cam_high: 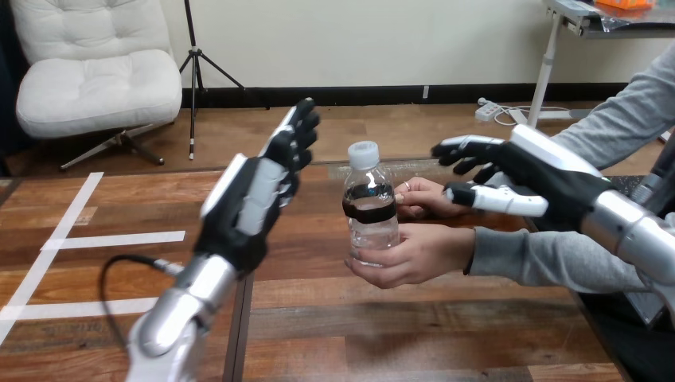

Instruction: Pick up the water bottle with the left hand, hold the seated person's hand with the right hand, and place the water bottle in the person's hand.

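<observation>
A clear water bottle [370,207] with a white cap and a dark label stands upright above the table, held from the right by both of the person's hands. The nearer of the person's hands [414,255] wraps its lower part; the farther one [426,196] touches it behind the label. My left hand [255,195] is raised to the left of the bottle, fingers straight, apart from it and holding nothing. My right hand [517,179] hovers over the person's farther hand and wrist with its fingers spread; I cannot tell whether it touches them.
The wooden table [334,318] runs across the view, with white tape lines [95,239] on its left part. The person's grey-sleeved forearm [549,259] reaches in from the right edge.
</observation>
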You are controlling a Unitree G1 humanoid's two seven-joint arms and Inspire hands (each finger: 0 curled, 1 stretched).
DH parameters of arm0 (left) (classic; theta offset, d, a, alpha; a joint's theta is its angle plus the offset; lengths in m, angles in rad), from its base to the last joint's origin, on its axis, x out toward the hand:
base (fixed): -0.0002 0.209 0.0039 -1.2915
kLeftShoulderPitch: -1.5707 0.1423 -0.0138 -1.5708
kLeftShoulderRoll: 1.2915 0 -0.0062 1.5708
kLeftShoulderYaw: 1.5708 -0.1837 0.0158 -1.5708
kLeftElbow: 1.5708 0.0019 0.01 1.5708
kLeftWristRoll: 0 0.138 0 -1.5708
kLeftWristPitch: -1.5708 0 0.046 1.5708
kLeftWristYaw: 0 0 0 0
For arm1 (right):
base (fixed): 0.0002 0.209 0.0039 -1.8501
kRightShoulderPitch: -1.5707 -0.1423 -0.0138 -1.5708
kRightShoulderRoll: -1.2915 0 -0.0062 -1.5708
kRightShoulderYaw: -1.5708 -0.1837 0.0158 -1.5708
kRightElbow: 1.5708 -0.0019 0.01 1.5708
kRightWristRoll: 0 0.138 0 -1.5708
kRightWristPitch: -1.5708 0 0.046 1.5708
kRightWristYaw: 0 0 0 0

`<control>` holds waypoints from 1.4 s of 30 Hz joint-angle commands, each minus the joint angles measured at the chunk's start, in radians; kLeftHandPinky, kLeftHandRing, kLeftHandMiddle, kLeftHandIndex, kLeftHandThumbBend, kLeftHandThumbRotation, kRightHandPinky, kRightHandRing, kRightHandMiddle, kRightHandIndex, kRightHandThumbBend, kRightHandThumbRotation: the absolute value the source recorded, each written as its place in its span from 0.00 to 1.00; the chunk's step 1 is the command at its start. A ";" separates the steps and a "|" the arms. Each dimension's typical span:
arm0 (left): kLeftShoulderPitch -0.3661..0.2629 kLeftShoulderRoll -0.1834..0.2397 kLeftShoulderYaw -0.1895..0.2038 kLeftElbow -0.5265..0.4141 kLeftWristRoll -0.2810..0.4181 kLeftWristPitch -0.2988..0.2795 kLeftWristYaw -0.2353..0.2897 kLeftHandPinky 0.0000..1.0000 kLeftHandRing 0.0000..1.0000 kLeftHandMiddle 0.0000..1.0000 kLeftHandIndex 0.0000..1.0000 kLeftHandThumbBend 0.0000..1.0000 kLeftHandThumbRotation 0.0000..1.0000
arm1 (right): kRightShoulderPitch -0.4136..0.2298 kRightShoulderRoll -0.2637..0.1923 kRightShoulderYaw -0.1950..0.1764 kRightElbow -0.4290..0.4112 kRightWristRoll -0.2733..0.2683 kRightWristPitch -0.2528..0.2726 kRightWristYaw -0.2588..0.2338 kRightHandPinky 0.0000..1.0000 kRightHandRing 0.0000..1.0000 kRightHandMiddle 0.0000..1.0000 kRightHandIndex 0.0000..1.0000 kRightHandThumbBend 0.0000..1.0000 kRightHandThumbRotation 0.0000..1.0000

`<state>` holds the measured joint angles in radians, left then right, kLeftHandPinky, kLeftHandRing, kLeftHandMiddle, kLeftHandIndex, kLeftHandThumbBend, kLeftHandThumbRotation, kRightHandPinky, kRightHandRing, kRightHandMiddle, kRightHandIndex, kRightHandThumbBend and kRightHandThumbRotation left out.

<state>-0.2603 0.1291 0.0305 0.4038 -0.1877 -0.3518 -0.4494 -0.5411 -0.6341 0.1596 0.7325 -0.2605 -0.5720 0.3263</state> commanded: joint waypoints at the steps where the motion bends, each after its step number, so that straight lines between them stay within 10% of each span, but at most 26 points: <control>1: 0.023 0.035 0.022 -0.126 -0.028 0.013 -0.015 1.00 1.00 1.00 1.00 1.00 1.00 | 0.022 0.027 -0.064 -0.075 0.065 -0.009 -0.035 0.75 0.81 0.84 0.86 1.00 1.00; 21: 0.219 0.062 0.037 -0.420 -0.023 0.052 0.036 1.00 1.00 1.00 1.00 1.00 1.00 | 0.251 0.144 -0.169 -0.376 0.391 0.020 0.019 0.82 0.86 0.87 0.88 1.00 1.00; 34: 0.349 0.021 0.035 -0.535 -0.047 0.019 0.073 1.00 1.00 1.00 1.00 1.00 1.00 | 0.438 0.273 -0.149 -0.654 0.580 0.112 0.011 0.80 0.85 0.87 0.86 1.00 1.00; 42: 0.408 -0.005 0.024 -0.568 -0.044 -0.009 0.089 1.00 1.00 1.00 1.00 0.99 1.00 | 0.540 0.349 -0.122 -0.777 0.602 0.164 -0.024 0.81 0.85 0.86 0.85 1.00 1.00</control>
<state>0.1271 0.1564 0.0566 -0.0404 -0.2067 -0.3110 -0.3853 -0.0568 -0.3720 0.0358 0.1696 0.2767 -0.4570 0.3469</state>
